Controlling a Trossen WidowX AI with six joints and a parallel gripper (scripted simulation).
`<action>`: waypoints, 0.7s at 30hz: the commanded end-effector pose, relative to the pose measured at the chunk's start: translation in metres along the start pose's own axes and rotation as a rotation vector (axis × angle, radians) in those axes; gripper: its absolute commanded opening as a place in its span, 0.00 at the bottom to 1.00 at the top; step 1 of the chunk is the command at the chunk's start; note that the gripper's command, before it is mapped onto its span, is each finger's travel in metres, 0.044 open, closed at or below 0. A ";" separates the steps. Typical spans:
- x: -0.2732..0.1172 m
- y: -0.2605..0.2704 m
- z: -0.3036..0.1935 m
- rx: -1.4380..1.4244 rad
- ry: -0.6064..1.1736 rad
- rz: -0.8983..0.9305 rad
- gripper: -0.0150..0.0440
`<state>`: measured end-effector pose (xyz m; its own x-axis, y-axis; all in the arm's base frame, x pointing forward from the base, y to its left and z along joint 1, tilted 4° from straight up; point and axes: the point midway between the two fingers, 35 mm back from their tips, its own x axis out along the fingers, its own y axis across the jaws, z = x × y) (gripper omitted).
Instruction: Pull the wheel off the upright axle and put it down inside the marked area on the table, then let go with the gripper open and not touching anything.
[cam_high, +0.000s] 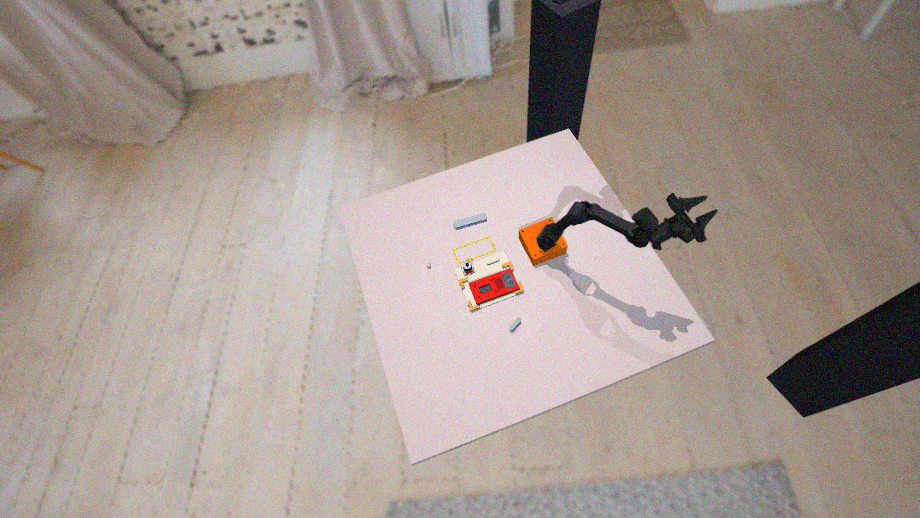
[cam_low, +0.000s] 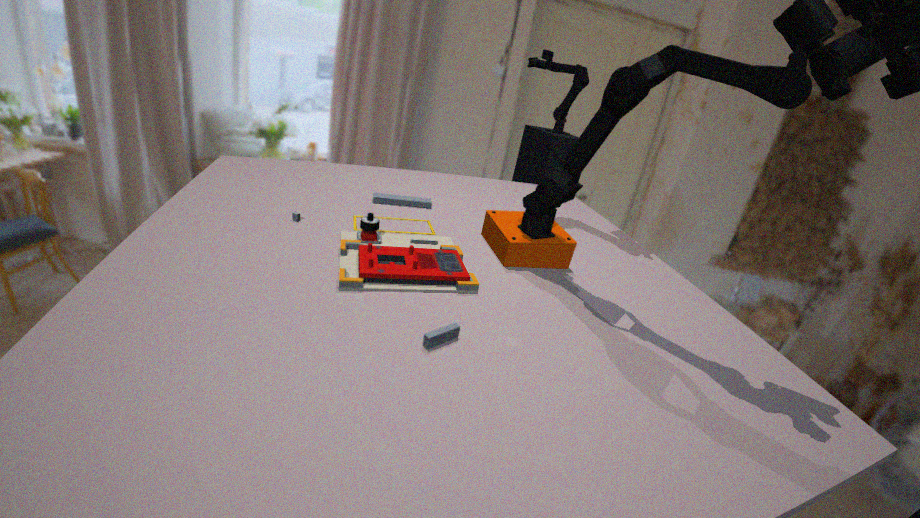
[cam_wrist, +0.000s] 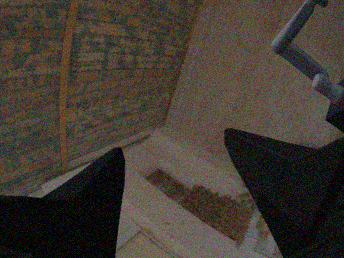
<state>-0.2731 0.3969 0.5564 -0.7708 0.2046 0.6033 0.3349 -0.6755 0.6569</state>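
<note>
Reaching out past the desk edge, we hold our fingers parted with nothing between them — high in the air, well apart from the work. The wheel sits on its upright axle at the corner of the red board, just beside the yellow-outlined area.

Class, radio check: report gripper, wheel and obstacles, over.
Gripper open, empty, out past the table edge. Wheel on its axle at the board's corner, beside the yellow marked area. Nothing seen blocking the wheel.
</note>
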 end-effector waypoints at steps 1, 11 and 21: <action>-0.021 -0.007 0.029 -0.036 -0.067 -0.070 0.76; -0.075 -0.032 0.094 -0.139 -0.213 -0.252 0.76; -0.138 -0.046 0.146 -0.172 -0.312 -0.435 0.76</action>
<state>-0.1218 0.4965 0.5185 -0.6219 0.6339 0.4599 -0.0566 -0.6220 0.7809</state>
